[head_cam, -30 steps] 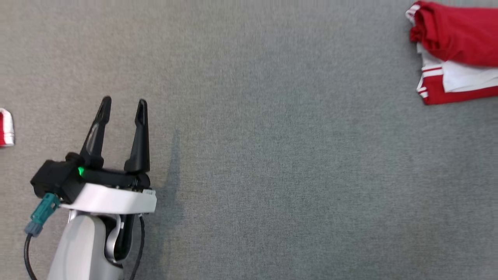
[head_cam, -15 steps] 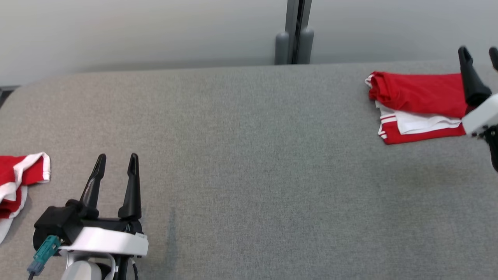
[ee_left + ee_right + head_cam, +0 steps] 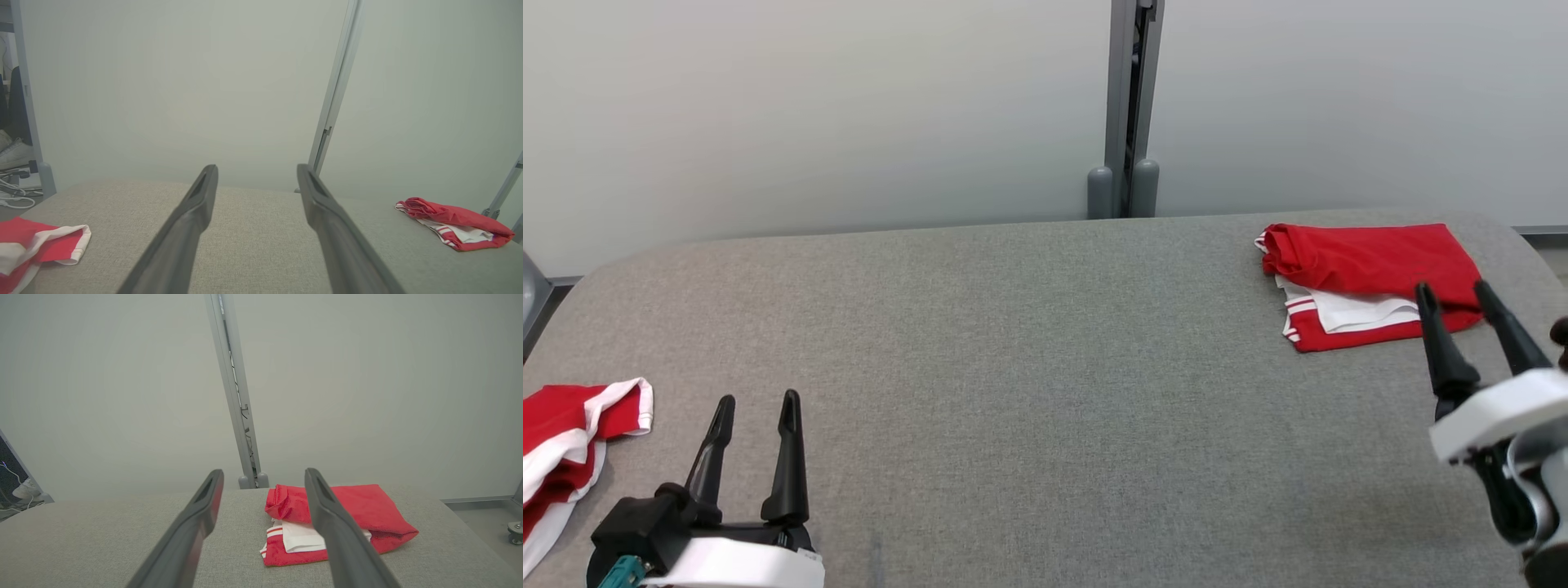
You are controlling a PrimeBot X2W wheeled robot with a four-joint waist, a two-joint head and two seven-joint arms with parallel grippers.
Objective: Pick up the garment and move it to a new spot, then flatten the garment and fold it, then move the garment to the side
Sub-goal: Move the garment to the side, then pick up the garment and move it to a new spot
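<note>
Left end effector [image 3: 757, 398] sits at the lower left of the head view, fingers spread wide, nothing between them. Over at the lower right, the right end effector [image 3: 1452, 288] is just as wide and just as empty. Its tips overlap the near edge of the folded red-and-white garment [image 3: 1372, 257] at the upper right; contact, can't tell. A crumpled red-and-white garment [image 3: 560, 408] lies at the left edge of the grey surface [image 3: 1045, 367], near the left end effector but apart from it.
</note>
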